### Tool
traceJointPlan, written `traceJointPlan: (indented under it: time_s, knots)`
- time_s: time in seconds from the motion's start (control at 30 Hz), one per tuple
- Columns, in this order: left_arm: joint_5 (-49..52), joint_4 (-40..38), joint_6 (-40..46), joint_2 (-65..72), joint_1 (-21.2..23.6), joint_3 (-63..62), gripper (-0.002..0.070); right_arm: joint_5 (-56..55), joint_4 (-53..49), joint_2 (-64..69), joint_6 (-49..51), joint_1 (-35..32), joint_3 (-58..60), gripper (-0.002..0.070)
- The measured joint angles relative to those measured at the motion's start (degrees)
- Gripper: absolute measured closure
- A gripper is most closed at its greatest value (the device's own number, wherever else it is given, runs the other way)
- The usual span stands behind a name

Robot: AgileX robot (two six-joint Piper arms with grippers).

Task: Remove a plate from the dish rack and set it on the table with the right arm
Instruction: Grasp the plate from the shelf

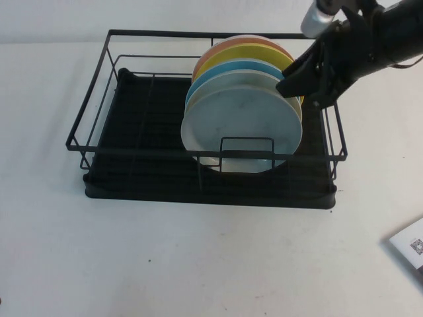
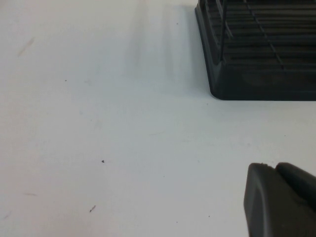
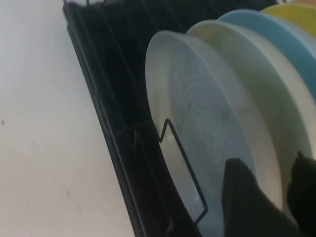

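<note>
In the right half of the dish rack (image 1: 99, 99), five plates are standing on edge in a row. The plate (image 1: 241, 125), pale grey-blue, is standing nearest the front rail, its face turned toward the camera, with a small wire loop (image 1: 246, 153) crossing its lower part. Directly behind it a cream plate (image 3: 256, 89) is leaning, then a sky-blue plate (image 1: 228, 70), a yellow plate (image 1: 244, 56) and an orange plate (image 1: 228, 43).

The right arm (image 1: 383, 33) is reaching in from the upper right. The right gripper (image 1: 294, 82) is sitting at the upper right rim of the front plates, its tip overlapping their edges. In the right wrist view two dark fingers (image 3: 249, 202) are standing apart with the rims of the front plates showing between them; the jaws are spread and are not clamping anything.

The left gripper (image 2: 281, 197) is showing only as a dark corner over the table (image 2: 98, 123), near a corner of the rack's base; it is closed and empty.

A white card (image 1: 411, 247) with a printed code is lying at the table's right edge.
</note>
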Motion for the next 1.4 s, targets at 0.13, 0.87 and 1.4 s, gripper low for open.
traceJointPlan:
  time_s: [0.13, 0.87, 1.4]
  knots:
    - [0.0, 0.0, 0.0, 0.0, 0.0, 0.0, 0.0679, 2.5, -5.5, 4.2, -2.0, 2.0, -5.4, 0.0442]
    - [0.0, 0.0, 0.0, 0.0, 0.0, 0.0, 0.0679, 2.0, -14.9, 11.5, -4.0, 5.9, -15.0, 0.0425]
    - [0.0, -0.1, 0.0, 0.0, 0.0, 0.0, 0.0679, 1.7, -14.9, 13.4, -4.0, 6.0, -15.0, 0.051]
